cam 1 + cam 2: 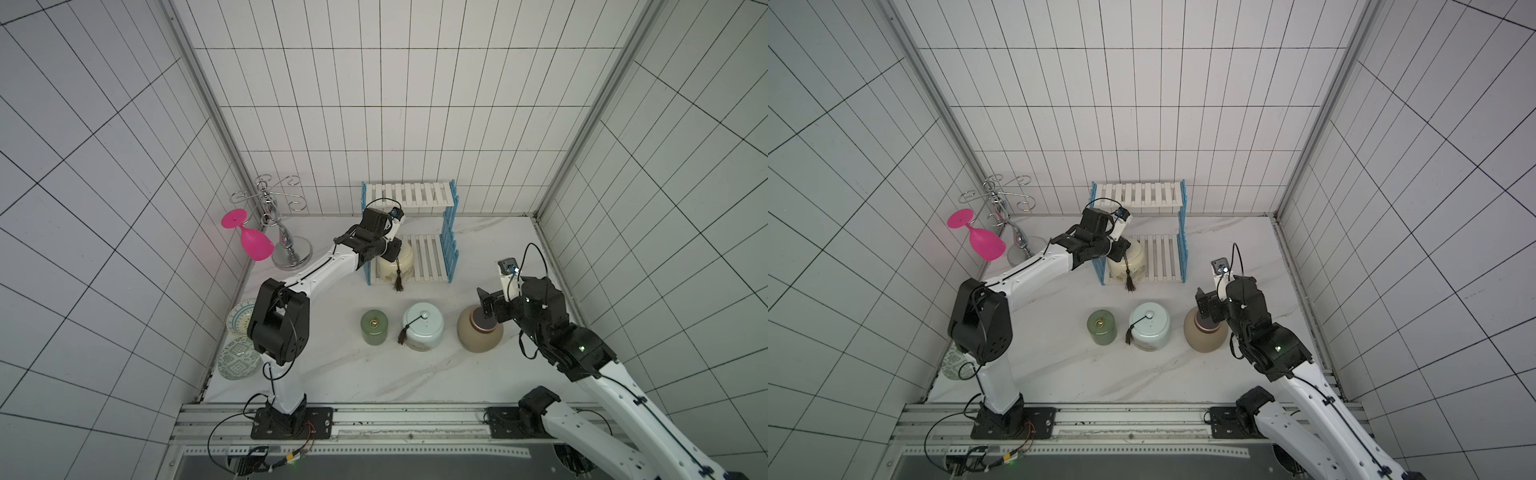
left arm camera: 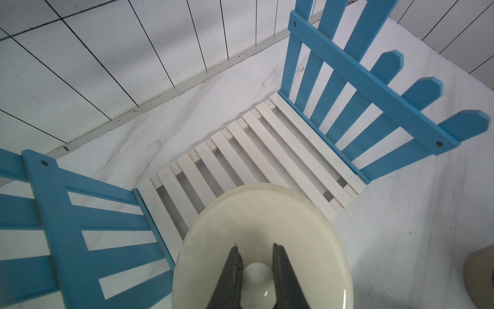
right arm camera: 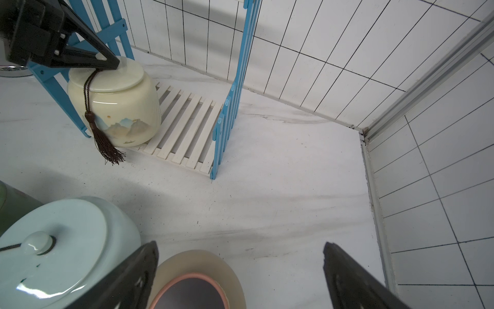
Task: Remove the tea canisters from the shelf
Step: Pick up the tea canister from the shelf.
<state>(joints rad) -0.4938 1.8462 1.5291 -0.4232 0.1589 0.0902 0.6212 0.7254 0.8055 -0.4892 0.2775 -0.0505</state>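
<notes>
Pinching cream canister (image 2: 256, 214) knob, left claw (image 2: 255, 248) above, on shelf (image 2: 267, 139)

a: we see a left arm (image 1: 316, 274) and a right arm (image 1: 615, 390), both with white shells and black joints.
b: we also note thin black cables (image 1: 380, 199), black base plates (image 1: 322, 417), a green light (image 1: 582, 347) and dark grey tapered fingers (image 2: 232, 278).

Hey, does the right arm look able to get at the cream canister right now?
Probably not cleanly: the shelf front is open, but the left gripper is shut on the lid knob of the cream canister, and that arm covers its top.
</notes>
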